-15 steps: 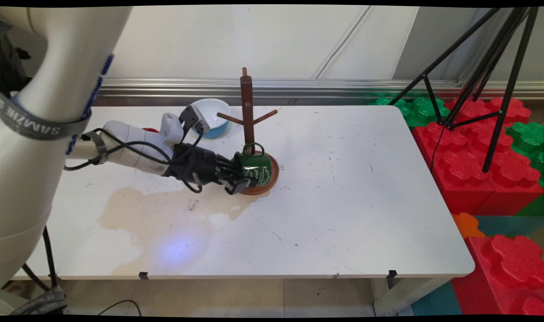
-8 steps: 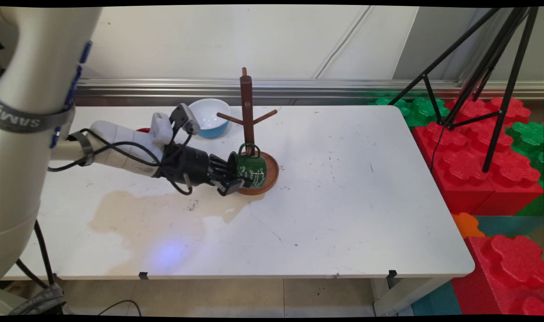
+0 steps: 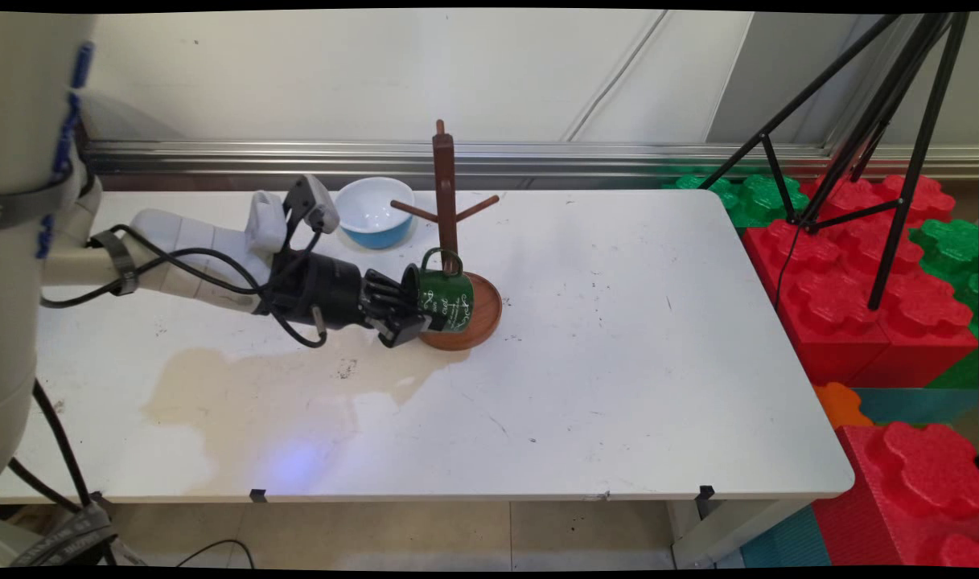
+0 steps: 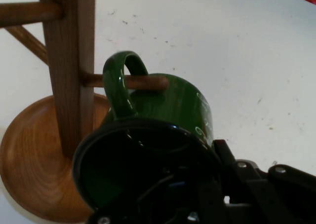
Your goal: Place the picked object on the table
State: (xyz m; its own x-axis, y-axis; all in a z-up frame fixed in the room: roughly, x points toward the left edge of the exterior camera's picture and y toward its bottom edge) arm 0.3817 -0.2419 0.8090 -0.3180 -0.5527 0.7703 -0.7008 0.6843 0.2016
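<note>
**Gripper clamped on green mug at foot of wooden mug tree**

The gripper slants downward above the table, reaching in from the left of the main view. Its fingers are closed on the rim of a green mug, one finger inside the mouth and one on the outer wall. The mug is held on its side, its mouth toward the gripper and its base away from it.

In the hand view the mug's dark mouth fills the space just ahead of the fingers. Its handle points upward, beyond the fingertips. A short wooden peg passes through the handle loop, running from the upright post of the mug tree. Whether the handle bears on the peg cannot be told.

The tree's round wooden base sits beneath and just beyond the mug. Two further pegs branch from the post above the fingers.

Behind the gripper's wrist, near the table's far edge, stands a blue bowl with a white interior, apart from the mug tree. The arm's brownish shadow falls over the table on the near side of the fingers.
</note>
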